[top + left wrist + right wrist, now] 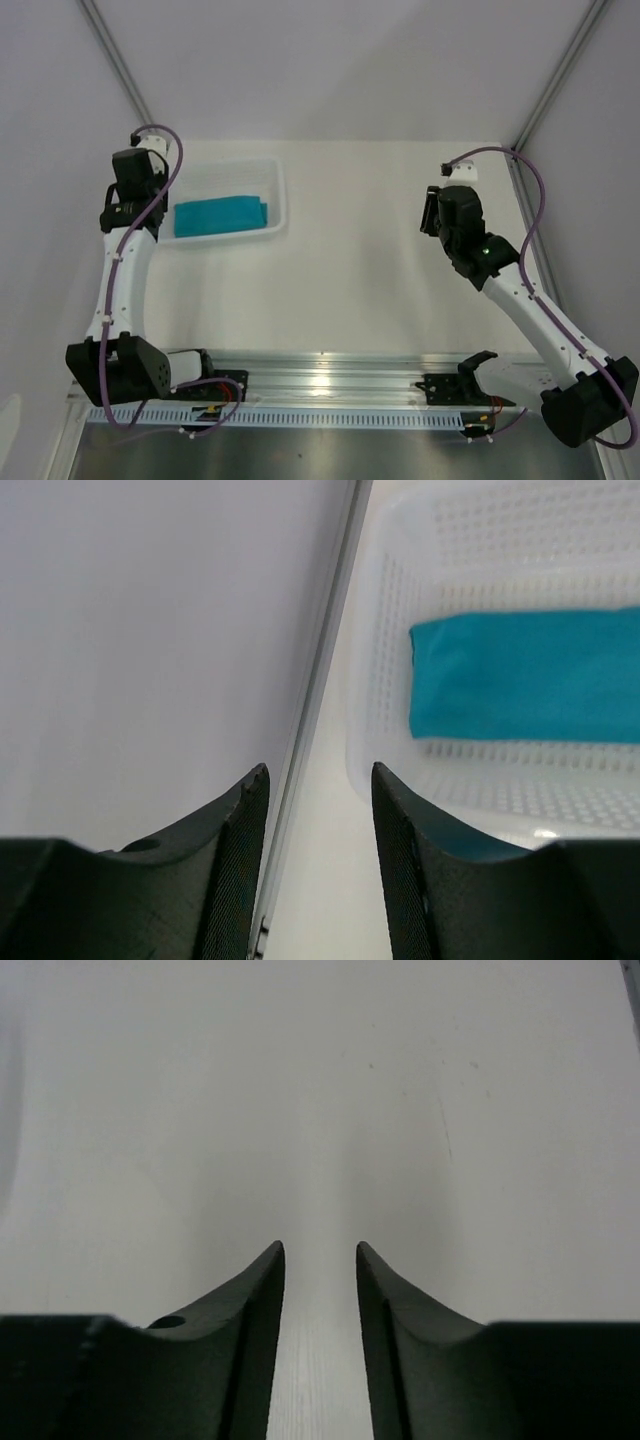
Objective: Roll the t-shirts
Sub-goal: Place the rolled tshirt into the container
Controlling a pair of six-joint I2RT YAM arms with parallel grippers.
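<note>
The teal t-shirt (pixel 220 215) lies as a compact folded or rolled bundle inside the white perforated tray (pixel 281 195) at the back left of the table. In the left wrist view the t-shirt (pixel 525 675) rests on the floor of the tray (pixel 372 670). My left gripper (pixel 138 170) hovers just left of the tray, between it and the side wall. Its jaws (pixel 320 770) stand apart with nothing between them. My right gripper (pixel 432 214) is over bare table at the right. It (pixel 320 1247) is open and empty, far from the shirt.
The white side wall (pixel 150 630) and its metal frame strip (pixel 325 660) run close along the left of the left gripper. The white tabletop (pixel 380 270) spreads between the two arms. A metal rail (pixel 330 385) runs along the near edge.
</note>
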